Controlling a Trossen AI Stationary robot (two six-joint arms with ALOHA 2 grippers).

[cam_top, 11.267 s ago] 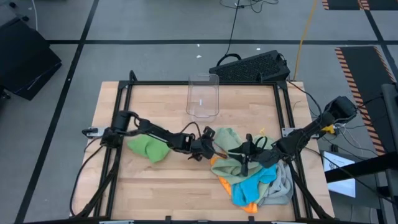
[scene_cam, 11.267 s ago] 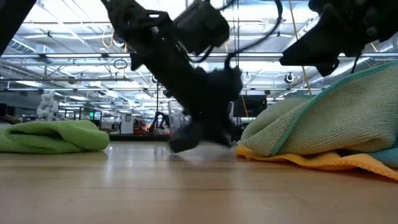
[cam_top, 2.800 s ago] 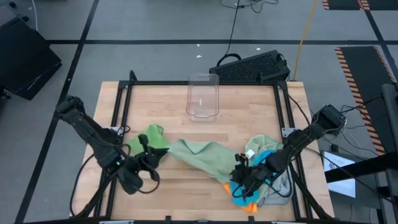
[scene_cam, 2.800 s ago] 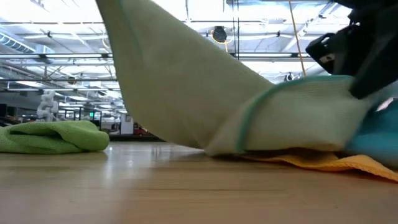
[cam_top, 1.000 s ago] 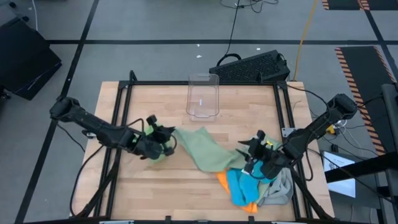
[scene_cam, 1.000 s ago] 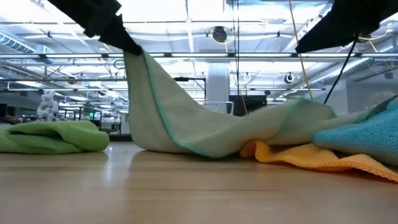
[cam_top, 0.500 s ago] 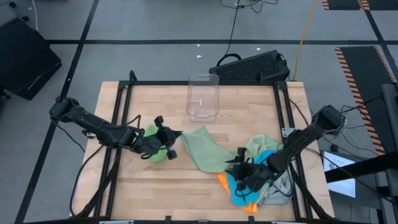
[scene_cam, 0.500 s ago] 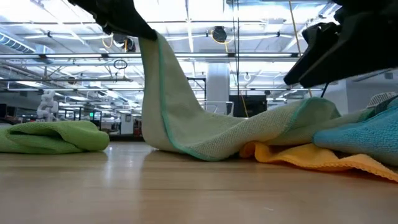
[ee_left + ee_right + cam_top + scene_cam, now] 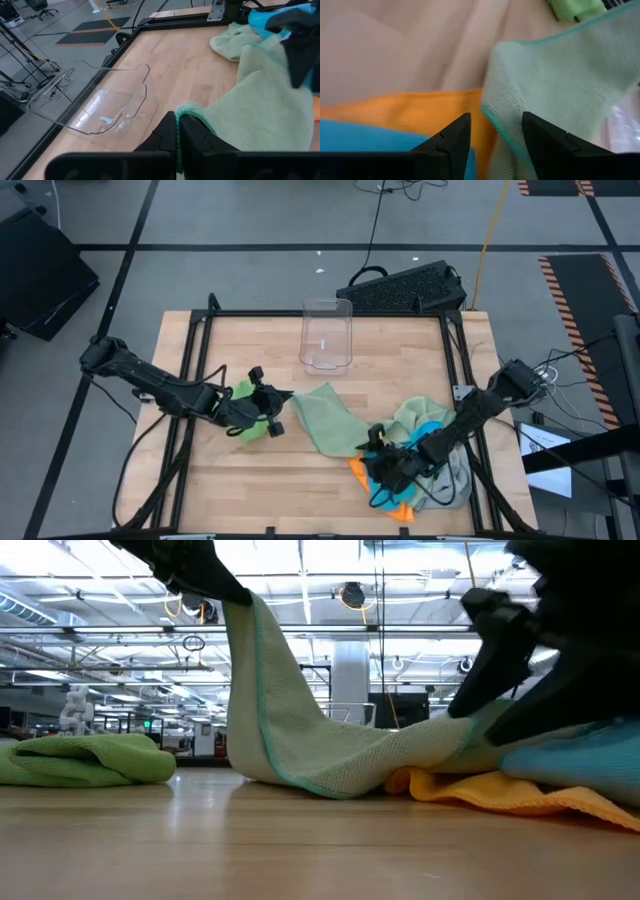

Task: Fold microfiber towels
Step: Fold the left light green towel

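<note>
The sage green towel [image 9: 335, 420] runs from a raised corner down onto the table and onto a pile of orange [image 9: 358, 471], blue [image 9: 392, 492] and light grey [image 9: 456, 478] towels. My left gripper [image 9: 286, 397] is shut on that raised corner, above the bright green towel [image 9: 243, 392], which lies bunched on the table. My right gripper [image 9: 492, 132] is open, low over the pile. Its fingers stand on either side of another teal-hemmed corner of the sage green towel [image 9: 492, 107], above the orange towel [image 9: 420, 112]. My left gripper pinches the sage green towel's teal-hemmed corner [image 9: 188, 107] between its two fingers, coming from the table's left and slanting a little down. The corner [image 9: 243, 602] is lifted clear, and the cloth hangs slack from it onto the table. My right gripper: I cannot tell whether its fingers touch the towel.
A clear plastic bin [image 9: 327, 335] stands at the table's far middle. A black frame rail [image 9: 195, 370] runs along the table's sides. Bare wood [image 9: 280, 480] lies in front of the towels, near the table's front edge.
My right gripper has rolled and come down, toward the table's left and near edge, onto the sage green towel's corner on the pile. My left gripper has tipped and carried the held corner up. The towel still drapes from it.
</note>
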